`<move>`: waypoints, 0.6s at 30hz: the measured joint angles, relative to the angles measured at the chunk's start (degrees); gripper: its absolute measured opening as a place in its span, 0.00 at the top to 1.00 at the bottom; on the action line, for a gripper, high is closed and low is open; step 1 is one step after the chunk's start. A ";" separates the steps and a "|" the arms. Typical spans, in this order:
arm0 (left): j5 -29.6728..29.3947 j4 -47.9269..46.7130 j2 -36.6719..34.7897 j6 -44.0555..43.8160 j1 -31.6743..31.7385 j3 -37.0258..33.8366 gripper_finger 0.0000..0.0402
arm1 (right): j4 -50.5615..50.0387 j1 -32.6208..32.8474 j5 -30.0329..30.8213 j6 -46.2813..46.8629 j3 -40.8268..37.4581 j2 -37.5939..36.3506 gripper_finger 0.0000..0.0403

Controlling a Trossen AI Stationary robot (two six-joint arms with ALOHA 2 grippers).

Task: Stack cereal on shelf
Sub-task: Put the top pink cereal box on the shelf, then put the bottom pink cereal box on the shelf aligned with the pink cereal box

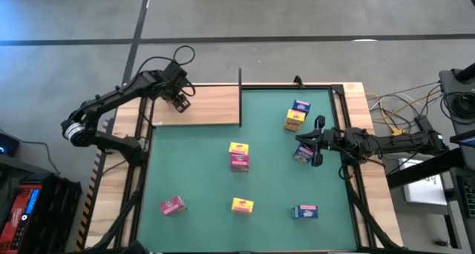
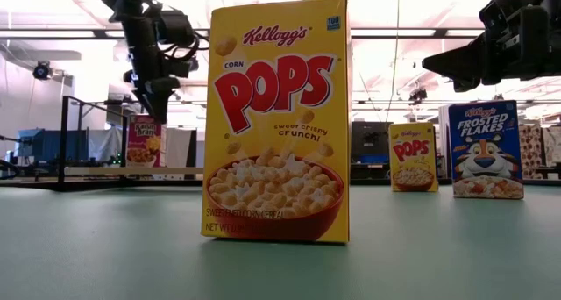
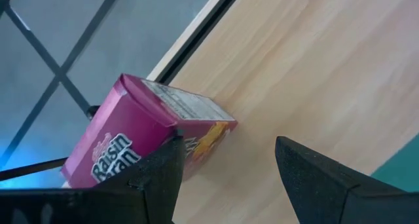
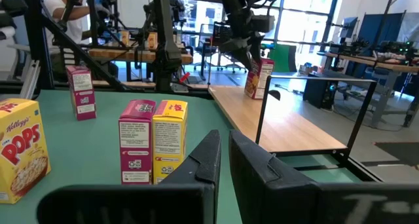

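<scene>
A pink Raisin Bran box [image 3: 124, 142] stands upright on the light-wood shelf [image 1: 211, 105], by its far left edge. My left gripper [image 3: 229, 152] is open just above it, and the box shows beside one finger, not between the two. Also in the low view, the left gripper [image 2: 158, 107] hangs over this box [image 2: 145, 142]. My right gripper [image 4: 224, 152] is shut on nothing, raised over the mat's right side [image 1: 306, 144], with a blue box [image 1: 303, 155] below it. Several more pink, yellow and blue boxes stand on the green mat. My left gripper: I cannot tell whether it touches the pink box; one finger [image 3: 160, 171] covers the box's lower corner, and the fingers come at it from above.
On the mat stand a blue and yellow pair [image 1: 296, 116], a yellow and pink pair [image 1: 239, 156], a pink box [image 1: 172, 205], a yellow Corn Pops box [image 1: 242, 205] and a blue box [image 1: 305, 212]. Thin black posts [image 1: 240, 79] edge the shelf. Cables lie right of the table.
</scene>
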 joint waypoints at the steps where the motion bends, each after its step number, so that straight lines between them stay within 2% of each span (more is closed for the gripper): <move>1: -0.01 -0.37 -0.14 -0.03 0.02 0.00 0.45 | -0.01 0.00 -0.01 0.00 -0.01 0.00 0.94; 9: 0.50 -5.49 -0.44 -1.70 0.03 0.00 0.45 | -0.01 -0.01 -0.01 0.00 0.00 0.02 0.94; 15: 10.32 -10.15 -1.56 -0.84 -0.52 0.00 0.45 | 0.00 0.00 0.01 0.00 0.00 0.00 0.94; 18: 13.67 -11.71 -2.19 -2.31 -2.88 0.00 0.45 | -0.01 0.01 0.01 0.00 -0.02 0.00 0.94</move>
